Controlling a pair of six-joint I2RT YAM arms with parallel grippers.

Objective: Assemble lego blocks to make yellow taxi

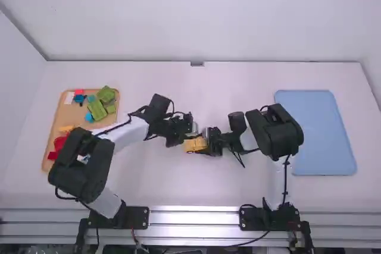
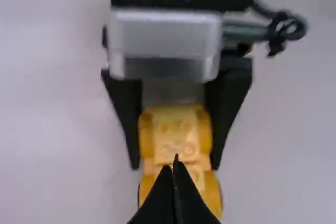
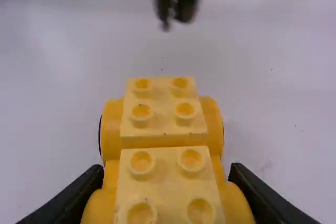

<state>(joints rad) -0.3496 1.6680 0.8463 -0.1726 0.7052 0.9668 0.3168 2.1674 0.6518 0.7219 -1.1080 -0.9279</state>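
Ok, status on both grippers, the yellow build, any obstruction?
Right gripper clamped on yellow blocks, studs showing. Left gripper closed, empty, close by. Nothing visible between them.

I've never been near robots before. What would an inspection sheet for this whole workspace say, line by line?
Surface: white table, pale and smooth.
Job's things: yellow block assembly with round studs on top; green blocks and a red piece on a wooden tray at the left.
Clutter: flat blue tray or mat at the right.
Left gripper: shut, near the assembly, a gap between them.
Right gripper: closed on the assembly's sides.
Cables: black cables along both arms.
Surroundings: plain white wall behind; metal rail at the near edge.
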